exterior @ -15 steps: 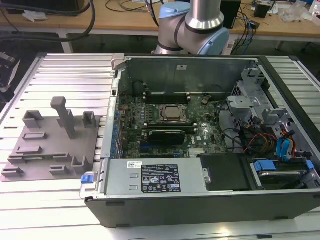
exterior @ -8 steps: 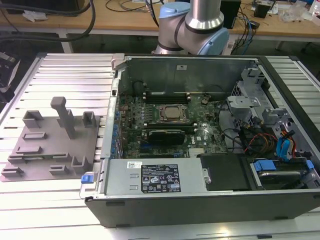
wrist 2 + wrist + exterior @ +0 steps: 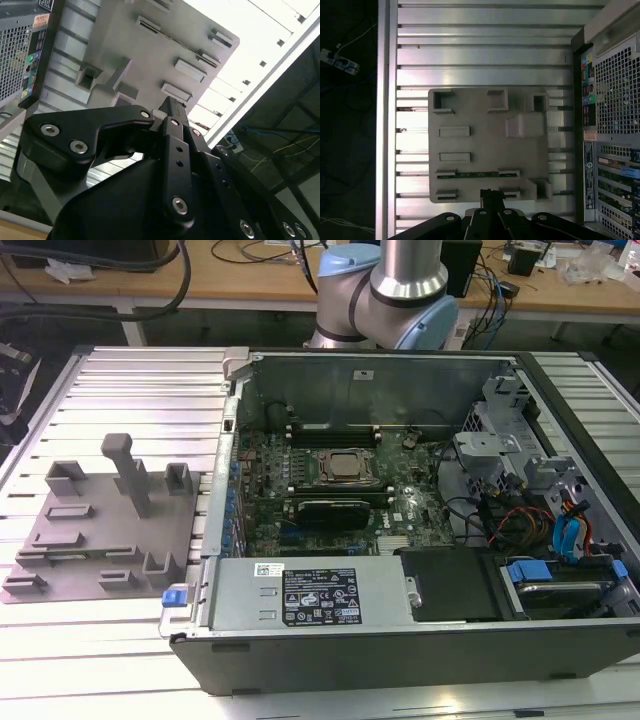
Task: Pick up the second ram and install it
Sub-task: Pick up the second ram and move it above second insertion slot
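**A:** How far along is the job?

**B:** Barely started, I'd judge. The second ram point(image 3: 477, 175) lies on edge in the grey holder tray point(image 3: 485, 145). It shows as a thin green strip bridging two low holders, and it has not been lifted.

**A:** And the hand?

**B:** The hand point(image 3: 490, 196) hangs above the tray's edge on the side where the ram sits, clear of the stick. In both wrist views its fingers look pressed together with nothing between them, so it is clenched and empty.

**A:** Does the tray hold anything else?

**B:** Nothing I can make out. Its pockets and the tall post point(image 3: 125, 465) stand bare. The pair of holders beside the ram's own looks vacant, though the hand hides the middle of that row.

**A:** And the computer?

**B:** The open computer case point(image 3: 380, 380) lies on the slatted tabletop point(image 3: 140, 390), just beside the tray on the exterior view's right. Its motherboard point(image 3: 400, 505) is exposed, and memory slots run along both sides of the processor point(image 3: 345, 467). I cannot tell whether any of them already carries a stick. Both the pick and the install remain to be done.
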Robot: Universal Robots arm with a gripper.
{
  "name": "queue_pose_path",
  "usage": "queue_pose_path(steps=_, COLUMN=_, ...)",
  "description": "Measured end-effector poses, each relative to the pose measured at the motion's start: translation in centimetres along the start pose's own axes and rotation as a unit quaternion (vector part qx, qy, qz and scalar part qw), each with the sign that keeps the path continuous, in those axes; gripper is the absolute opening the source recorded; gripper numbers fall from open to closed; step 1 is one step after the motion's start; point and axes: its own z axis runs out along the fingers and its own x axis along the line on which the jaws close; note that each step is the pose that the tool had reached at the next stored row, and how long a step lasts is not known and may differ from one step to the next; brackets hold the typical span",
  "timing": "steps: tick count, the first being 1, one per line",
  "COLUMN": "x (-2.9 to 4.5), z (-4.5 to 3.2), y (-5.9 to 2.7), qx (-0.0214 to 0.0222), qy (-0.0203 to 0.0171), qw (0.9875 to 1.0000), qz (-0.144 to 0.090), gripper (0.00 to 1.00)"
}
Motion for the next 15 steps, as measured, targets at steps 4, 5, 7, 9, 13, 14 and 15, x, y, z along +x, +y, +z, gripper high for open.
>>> queue_pose_path(steps=4, x=0.00, z=0.00, y=0.00, qx=-0.0013, qy=0.0026, qw=0.9983, qz=-0.059, gripper=0.08)
queue_pose_path(steps=5, x=0.00, z=0.00, y=0.00, qx=-0.0016, qy=0.0032, qw=0.9974, qz=-0.072, gripper=0.08)
queue_pose_path(steps=7, x=0.00, z=0.00, y=0.00, qx=-0.0023, qy=0.0046, qw=0.9947, qz=-0.102, gripper=0.08)
queue_pose_path(steps=9, x=0.00, z=0.00, y=0.00, qx=-0.0028, qy=0.0057, qw=0.9921, qz=-0.125, gripper=0.08)
queue_pose_path(steps=13, x=0.00, z=0.01, y=0.00, qx=-0.0035, qy=0.0070, qw=0.9879, qz=-0.155, gripper=0.08)
queue_pose_path(steps=14, x=0.00, z=0.00, y=0.00, qx=-0.0036, qy=0.0073, qw=0.9870, qz=-0.161, gripper=0.08)
queue_pose_path(steps=15, x=0.00, z=0.00, y=0.00, qx=-0.0037, qy=0.0076, qw=0.9858, qz=-0.168, gripper=0.08)
